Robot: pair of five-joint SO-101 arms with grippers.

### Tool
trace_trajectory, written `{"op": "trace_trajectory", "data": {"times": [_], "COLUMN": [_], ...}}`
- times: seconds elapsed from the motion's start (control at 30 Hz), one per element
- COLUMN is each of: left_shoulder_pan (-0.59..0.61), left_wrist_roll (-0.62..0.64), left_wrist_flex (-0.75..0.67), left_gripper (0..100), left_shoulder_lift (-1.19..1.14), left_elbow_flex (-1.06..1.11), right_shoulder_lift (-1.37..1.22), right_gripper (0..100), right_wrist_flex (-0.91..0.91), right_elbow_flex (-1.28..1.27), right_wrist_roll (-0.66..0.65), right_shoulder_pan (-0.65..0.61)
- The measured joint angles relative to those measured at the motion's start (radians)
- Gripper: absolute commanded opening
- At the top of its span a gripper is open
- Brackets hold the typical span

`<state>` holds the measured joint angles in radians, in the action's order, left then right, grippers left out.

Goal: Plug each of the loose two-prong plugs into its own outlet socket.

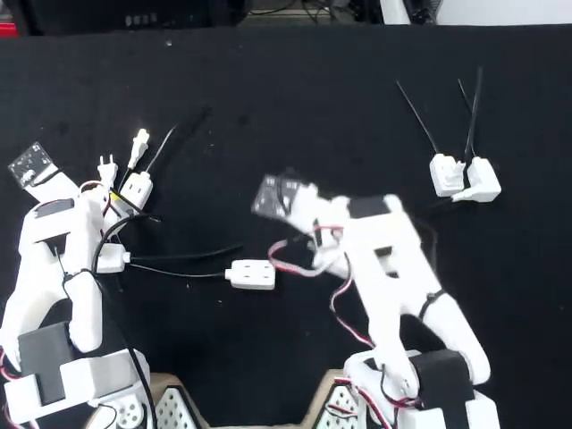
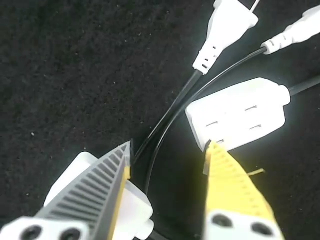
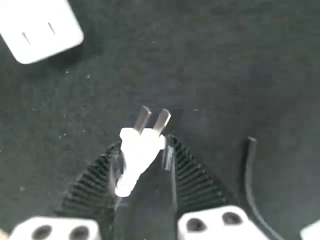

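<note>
Your right pincer [image 3: 142, 145] was closed on a small white two-prong plug [image 3: 136, 159]. It clamped the moulded body from both sides, and the bare metal prongs [image 3: 152, 120] pointed away from the wrist, above the black table [image 1: 295, 98]. A white rectangular outlet socket [image 1: 251, 273] on a thin black cord lay near the table's centre, toward 6 o'clock. The prongs were well apart from its slots.

Your left pincer [image 2: 167, 165] stood open at the table's 9 o'clock and gripped nothing. Its grey finger [image 2: 100, 185] and yellow finger [image 2: 230, 195] straddled two black cords just beside a white multi-slot outlet block [image 2: 237, 114]. A first loose white plug [image 2: 225, 25] and a second loose white plug [image 2: 295, 32] lay beyond that block, toward 10 o'clock.

Probable faults from this position:

1. Socket displacement. Nothing braced the centre socket. Insertion force would likely push it across the table instead of seating the prongs.
2. Plug rotation. The held plug sat slightly askew between the ribbed pads. Contact off the slot line could pivot it in the grip.
3. Prong misalignment. A tilted approach would land the prongs on the socket face, not in the slots.
4. Cord snagging. The crossed cords at 9 o'clock could drag the left block or a neighbouring plug once you lifted anything there.
</note>
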<state>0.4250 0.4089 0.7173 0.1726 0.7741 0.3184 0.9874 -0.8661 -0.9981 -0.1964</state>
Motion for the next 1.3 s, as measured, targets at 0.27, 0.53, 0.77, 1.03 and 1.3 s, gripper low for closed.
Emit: {"op": "trace_trajectory", "data": {"times": [0.27,0.53,0.77,1.03,1.3], "left_shoulder_pan": [0.000,0.000,0.000,0.000,0.000], "left_wrist_roll": [0.000,0.000,0.000,0.000,0.000], "left_wrist_flex": [0.000,0.000,0.000,0.000,0.000], "left_gripper": [23,23,23,23,23], "left_shoulder_lift": [0.000,0.000,0.000,0.000,0.000], "left_elbow_flex": [0.000,0.000,0.000,0.000,0.000], "right_shoulder_lift": [0.000,0.000,0.000,0.000,0.000], "right_gripper": [24.3,3.9,7.6,20.4,18.8], "right_wrist_flex": [-0.137,-0.152,-0.270,-0.284,-0.321], "right_elbow_flex": [-0.146,-0.153,-0.153,-0.153,-0.153], "right_wrist_roll": [-0.012,0.035,0.221,0.367,0.436], "right_shoulder_pan": [0.000,0.051,0.144,0.144,0.144]}}
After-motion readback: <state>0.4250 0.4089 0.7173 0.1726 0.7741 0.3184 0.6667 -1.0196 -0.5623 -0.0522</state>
